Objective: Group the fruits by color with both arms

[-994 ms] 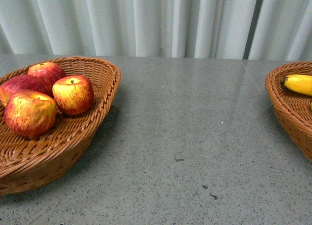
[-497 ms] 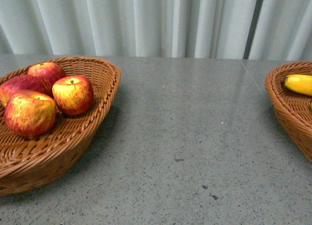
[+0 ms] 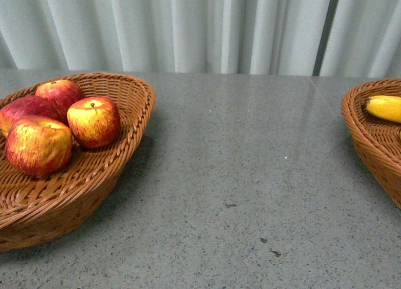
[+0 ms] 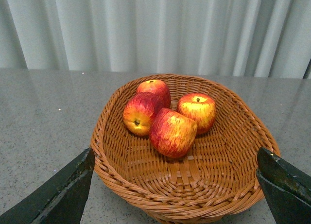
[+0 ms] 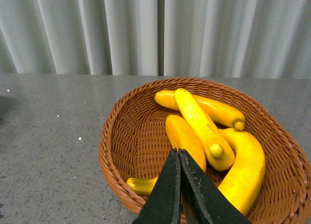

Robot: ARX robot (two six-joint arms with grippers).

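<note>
A: Sorted? Four apples [image 4: 167,119] lie in the basket [image 4: 121,165] beyond the left gripper [image 4: 177,190], spread empty.

B: Bananas [image 5: 204,129] fill the other basket [image 5: 114,151] beyond the right gripper [image 5: 179,185], clenched, empty. Probably only retreat remains.

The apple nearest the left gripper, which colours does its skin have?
The nearest apple is red with yellow streaks, clearest in the left wrist view.

A speckled grey stone-look tabletop [image 3: 250,176] stretched back to a pale, pleated curtain [image 3: 188,26] that hung straight behind its far edge. Soft, even light fell across the tabletop, which showed a faint sheen near the curtain and a few small dark flecks towards its near edge.
</note>
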